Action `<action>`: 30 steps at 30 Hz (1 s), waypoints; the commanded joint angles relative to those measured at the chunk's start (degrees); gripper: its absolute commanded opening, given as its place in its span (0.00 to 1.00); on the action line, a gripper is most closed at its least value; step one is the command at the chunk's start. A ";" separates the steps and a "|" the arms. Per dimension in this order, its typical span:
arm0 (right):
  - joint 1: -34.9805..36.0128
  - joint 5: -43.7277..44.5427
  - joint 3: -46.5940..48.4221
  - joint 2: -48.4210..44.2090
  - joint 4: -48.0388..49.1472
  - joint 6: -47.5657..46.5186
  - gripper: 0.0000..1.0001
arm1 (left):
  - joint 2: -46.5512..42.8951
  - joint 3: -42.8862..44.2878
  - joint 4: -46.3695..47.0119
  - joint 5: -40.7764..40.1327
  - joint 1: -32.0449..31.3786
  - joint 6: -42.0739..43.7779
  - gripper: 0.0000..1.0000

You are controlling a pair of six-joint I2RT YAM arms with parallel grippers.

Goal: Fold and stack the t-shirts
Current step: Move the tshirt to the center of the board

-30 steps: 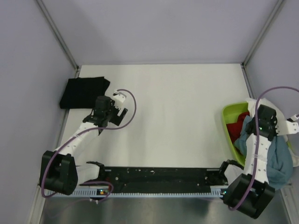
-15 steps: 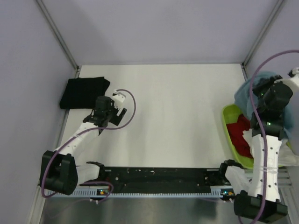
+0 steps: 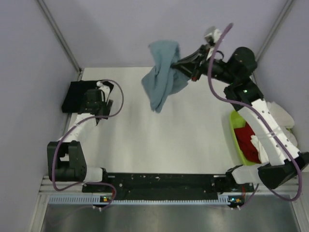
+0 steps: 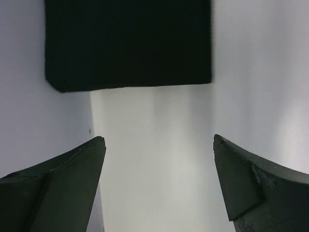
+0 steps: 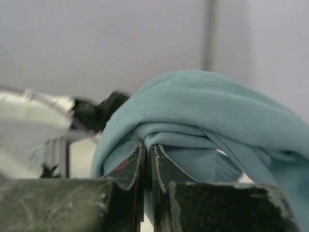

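My right gripper [image 3: 176, 63] is shut on the slate-blue t-shirt [image 3: 162, 73] and holds it high over the far middle of the table; the shirt hangs bunched. In the right wrist view the cloth [image 5: 203, 116] drapes over my closed gripper [image 5: 147, 145]. A folded black t-shirt [image 3: 83, 95] lies at the far left corner; it also shows in the left wrist view [image 4: 128, 43]. My left gripper [image 3: 92, 96] is open and empty just short of it [image 4: 158, 140]. A red t-shirt [image 3: 247, 141] and a white one [image 3: 282, 116] lie in the bin.
The lime-green bin [image 3: 233, 134] stands at the table's right edge. Grey walls close in the table on the left, back and right. The black rail with the arm bases [image 3: 164, 182] runs along the near edge.
My right arm has lifted the slate-blue shirt out of the bin and swung it left to the far middle. My left gripper has moved left toward the black shirt.
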 commanded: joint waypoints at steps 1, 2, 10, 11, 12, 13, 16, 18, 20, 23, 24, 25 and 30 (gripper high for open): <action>3.79 -24.32 0.22 6.14 -0.17 -5.27 0.00 | 1.80 4.49 -2.55 0.07 9.43 -4.58 0.96; 3.79 -22.76 -1.19 7.11 -1.74 -6.93 0.00 | 1.54 4.49 -2.02 -0.02 10.57 -4.32 0.96; 3.26 6.72 -8.84 18.53 -15.55 -27.94 0.10 | -2.93 5.37 -2.19 6.83 11.99 -1.15 0.96; 2.82 14.01 -8.67 20.81 -15.38 -28.74 0.21 | -3.29 5.37 -2.45 8.23 11.99 -0.98 0.96; 2.47 20.96 -7.19 23.27 -15.81 -28.48 0.30 | -3.64 5.45 -2.89 9.38 12.16 -0.89 0.96; 1.86 29.29 -4.74 26.60 -17.12 -27.09 0.46 | -3.91 5.54 -3.42 10.69 11.99 -0.80 0.96; -1.21 38.60 7.99 35.31 -29.40 -20.34 0.64 | -4.17 5.54 -5.26 16.13 11.99 0.16 0.95; -1.66 37.91 10.05 35.78 -33.38 -16.19 0.66 | -4.26 5.37 -7.54 22.36 11.81 1.65 0.95; -0.26 37.55 5.59 31.06 -32.78 -14.52 0.78 | -4.44 4.58 -9.56 28.69 11.20 4.28 0.93; 3.42 40.18 -3.37 23.32 -31.46 -13.90 0.99 | -4.44 2.83 -11.77 36.18 8.05 9.90 0.93; 4.13 40.19 -6.79 20.68 -31.37 -10.15 0.99 | -4.35 1.95 -11.60 37.15 6.64 11.66 0.93; 4.31 39.67 -10.65 18.57 -31.03 -7.59 0.98 | -4.00 1.24 -10.99 37.51 4.80 13.25 0.93; 4.75 35.89 -27.19 9.68 -29.71 -0.19 0.93 | 1.61 -0.52 -5.71 33.21 -4.78 18.53 0.99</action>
